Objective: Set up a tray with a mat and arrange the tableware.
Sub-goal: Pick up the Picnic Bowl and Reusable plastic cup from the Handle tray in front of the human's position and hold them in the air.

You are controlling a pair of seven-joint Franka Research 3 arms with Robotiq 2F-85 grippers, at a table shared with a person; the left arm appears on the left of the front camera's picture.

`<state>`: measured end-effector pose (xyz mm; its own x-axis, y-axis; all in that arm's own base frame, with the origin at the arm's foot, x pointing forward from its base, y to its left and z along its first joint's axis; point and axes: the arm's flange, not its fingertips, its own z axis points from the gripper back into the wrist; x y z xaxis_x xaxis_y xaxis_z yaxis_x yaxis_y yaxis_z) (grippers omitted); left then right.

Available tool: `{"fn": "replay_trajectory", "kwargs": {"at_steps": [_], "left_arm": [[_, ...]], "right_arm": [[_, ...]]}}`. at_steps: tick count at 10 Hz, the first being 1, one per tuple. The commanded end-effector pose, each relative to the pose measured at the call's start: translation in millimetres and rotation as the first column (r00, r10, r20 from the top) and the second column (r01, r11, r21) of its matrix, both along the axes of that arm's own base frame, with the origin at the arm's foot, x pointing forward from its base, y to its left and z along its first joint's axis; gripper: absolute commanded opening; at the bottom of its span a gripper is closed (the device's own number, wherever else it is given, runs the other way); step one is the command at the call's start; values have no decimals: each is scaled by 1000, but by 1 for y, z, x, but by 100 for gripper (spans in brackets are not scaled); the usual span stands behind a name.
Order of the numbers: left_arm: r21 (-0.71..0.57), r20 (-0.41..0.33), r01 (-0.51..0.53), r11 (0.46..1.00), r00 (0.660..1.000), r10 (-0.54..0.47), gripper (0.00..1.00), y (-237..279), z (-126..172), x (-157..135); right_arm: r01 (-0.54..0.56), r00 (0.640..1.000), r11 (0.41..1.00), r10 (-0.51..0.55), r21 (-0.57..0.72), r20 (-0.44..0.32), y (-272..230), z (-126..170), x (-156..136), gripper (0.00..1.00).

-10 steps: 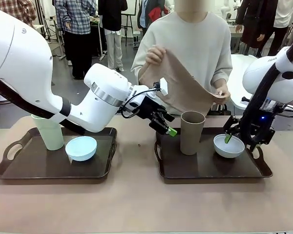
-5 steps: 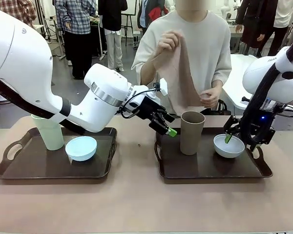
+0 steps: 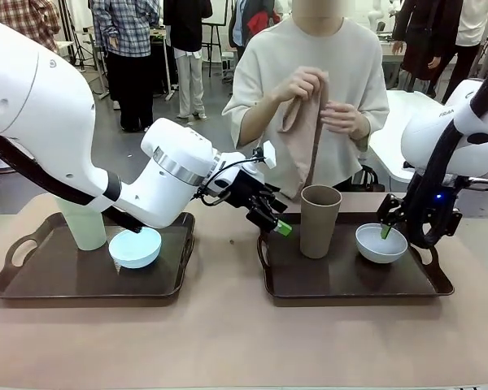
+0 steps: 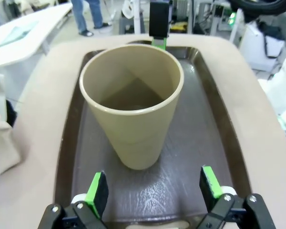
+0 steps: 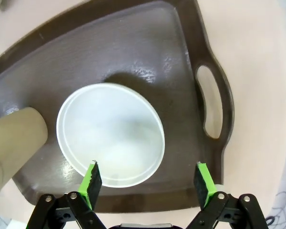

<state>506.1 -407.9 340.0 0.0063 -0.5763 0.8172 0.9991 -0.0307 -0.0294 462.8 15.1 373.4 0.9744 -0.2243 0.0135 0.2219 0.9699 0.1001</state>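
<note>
Pinkish-beige counter [image 3: 228, 345] is running across the foreground, and on it two dark trays are sitting side by side. The left tray [image 3: 32, 286] is carrying the light blue bowl [image 3: 135, 247] with the pale green tumbler [image 3: 83, 229] just behind it. The right tray [image 3: 350, 286] is carrying the matte brown tumbler [image 3: 320, 221] and the bluish-white bowl [image 3: 381, 244], both standing on bare tray with nothing laid under them. The left gripper [image 3: 275, 223] is hovering near the brown tumbler, over the right tray's left edge, released and empty; its wrist view is framing the tumbler squarely between the two green pads. The right gripper [image 5: 148, 183] is hanging over the near rim of the bluish-white bowl, likewise spread wide and grasping nothing. Beyond the trays the person is holding the tan mat [image 3: 302, 138] at chest height, gathering it between an upper hand [image 3: 302, 84] and a lower hand [image 3: 346, 120], well above the brown tumbler. The step in hand seems to be readying the mat, with the tableware not yet arranged on it. The next move is probably calling for each gripper to close on its piece and lift it off, so that the tray is lying bare for the mat. Against the frame a second ago, the mat is no longer stretching wide across the person's front. It is now hanging as a narrow fold, the hands having come together, while the left gripper is sitting slightly lower and the tableware is standing where it was.
</note>
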Motion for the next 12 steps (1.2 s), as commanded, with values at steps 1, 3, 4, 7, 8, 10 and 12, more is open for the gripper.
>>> {"fn": "replay_trajectory", "kwargs": {"at_steps": [1,3,4,7,8,10,12], "left_arm": [[-62,18,1,998,1000,0,100,1,-10,2],[-95,3,18,995,1000,-18,100,-7,-23,3],[-105,-3,26,994,1000,-26,100,-14,-29,2],[-145,61,48,988,997,-40,100,-26,-46,13],[-160,81,56,985,996,-43,100,-27,-49,16],[-156,95,56,986,995,-42,100,-31,-53,23],[-153,85,62,986,995,-49,100,-41,-54,25]], "right_arm": [[14,1000,1000,-13,-18,18,5,-8,11,100],[1,1000,1000,-1,0,8,7,-14,16,100],[-5,1000,1000,5,-1,13,8,-16,17,100],[-24,999,1000,24,-2,25,7,-22,17,100],[-29,999,1000,29,1,29,6,-21,17,100],[-35,999,999,35,3,33,5,-20,17,100],[-36,999,999,36,10,28,5,-20,17,100]]}}
